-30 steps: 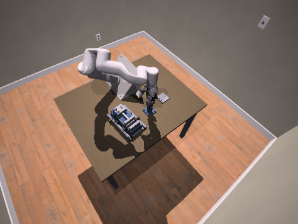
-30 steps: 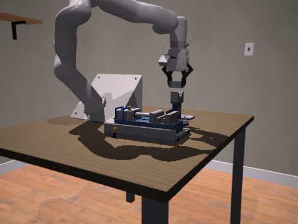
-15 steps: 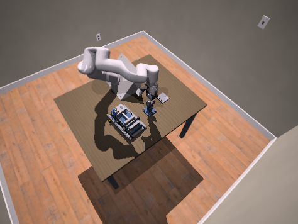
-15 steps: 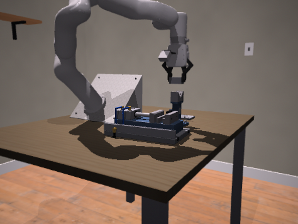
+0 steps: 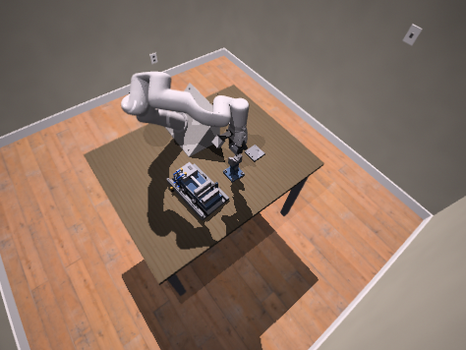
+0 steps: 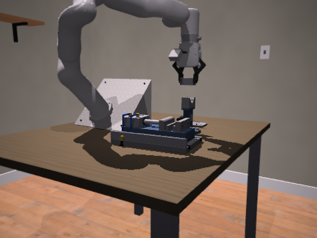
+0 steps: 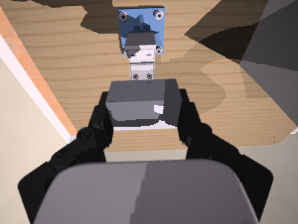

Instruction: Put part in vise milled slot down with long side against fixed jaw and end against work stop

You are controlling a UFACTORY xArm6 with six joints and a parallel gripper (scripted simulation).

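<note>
My gripper (image 6: 188, 79) is shut on the part (image 6: 187, 81), a small grey block, and holds it high in the air. In the wrist view the part (image 7: 142, 105) sits between the two dark fingers, gripped on its sides. Directly below it stands the V-block (image 6: 188, 106) on its blue base (image 7: 141, 30); a clear gap separates the part from the V-block. The vise (image 6: 157, 132) stands open on the table to the left of the V-block. The infeed plate (image 5: 255, 153) lies bare beyond the V-block. I cannot tell which way the slot faces.
The arm's white wedge-shaped mount (image 6: 115, 100) stands behind the vise. The air cylinder (image 6: 135, 120) is at the vise's left end. The table's right edge (image 6: 264, 128) is well away from the infeed plate.
</note>
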